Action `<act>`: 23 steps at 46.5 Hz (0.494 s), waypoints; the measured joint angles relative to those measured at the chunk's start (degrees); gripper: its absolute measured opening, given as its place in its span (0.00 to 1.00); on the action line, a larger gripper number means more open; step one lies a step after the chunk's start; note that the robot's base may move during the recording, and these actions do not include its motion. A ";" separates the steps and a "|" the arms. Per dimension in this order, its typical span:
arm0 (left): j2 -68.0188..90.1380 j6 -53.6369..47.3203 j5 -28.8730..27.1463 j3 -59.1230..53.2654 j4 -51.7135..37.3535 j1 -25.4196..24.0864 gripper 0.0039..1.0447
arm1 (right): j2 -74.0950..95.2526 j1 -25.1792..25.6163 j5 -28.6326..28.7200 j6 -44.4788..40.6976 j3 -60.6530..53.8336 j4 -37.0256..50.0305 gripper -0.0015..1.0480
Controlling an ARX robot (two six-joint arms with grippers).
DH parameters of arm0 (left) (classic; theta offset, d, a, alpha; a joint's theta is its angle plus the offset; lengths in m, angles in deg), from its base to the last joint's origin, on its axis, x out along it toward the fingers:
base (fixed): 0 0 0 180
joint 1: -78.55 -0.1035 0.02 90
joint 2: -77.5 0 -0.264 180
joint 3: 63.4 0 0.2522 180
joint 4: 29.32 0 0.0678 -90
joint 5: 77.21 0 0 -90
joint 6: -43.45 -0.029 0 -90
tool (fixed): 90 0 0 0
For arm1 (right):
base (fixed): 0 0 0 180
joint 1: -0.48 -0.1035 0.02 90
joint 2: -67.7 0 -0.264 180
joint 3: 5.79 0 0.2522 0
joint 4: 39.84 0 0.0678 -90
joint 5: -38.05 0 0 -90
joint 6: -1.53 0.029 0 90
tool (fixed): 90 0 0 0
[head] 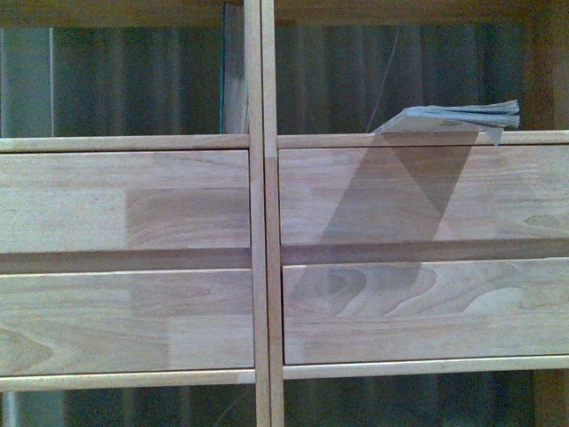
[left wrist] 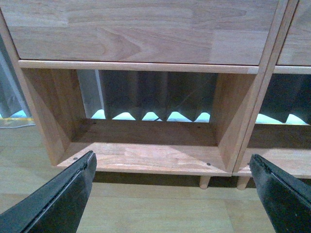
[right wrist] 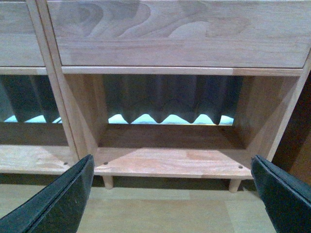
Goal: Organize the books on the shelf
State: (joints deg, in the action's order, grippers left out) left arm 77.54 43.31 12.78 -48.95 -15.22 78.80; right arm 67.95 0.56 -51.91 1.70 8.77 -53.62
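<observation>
The paperback lies flat near the right end of the shelf board above the right drawers, one corner overhanging the front edge. The teal-edged book stands against the centre divider in the left column. The left gripper and right gripper are spread wide, empty.

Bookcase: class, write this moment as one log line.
paperback: flat on right shelf, corner overhanging | teal-edged book: standing against divider | left end effector: open, empty | right end effector: open, empty
</observation>
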 joint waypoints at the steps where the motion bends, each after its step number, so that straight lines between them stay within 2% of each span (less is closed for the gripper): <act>1: 0.00 0.00 0.04 0.00 -0.02 0.00 0.93 | 0.00 0.00 -0.02 0.00 0.00 0.00 0.93; 23: 0.00 0.00 0.02 0.00 -0.02 0.00 0.93 | 0.02 0.00 -0.02 0.00 0.00 0.00 0.93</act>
State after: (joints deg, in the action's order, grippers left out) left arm 77.54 43.31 12.80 -48.95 -15.24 78.80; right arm 67.97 0.56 -51.93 1.70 8.77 -53.62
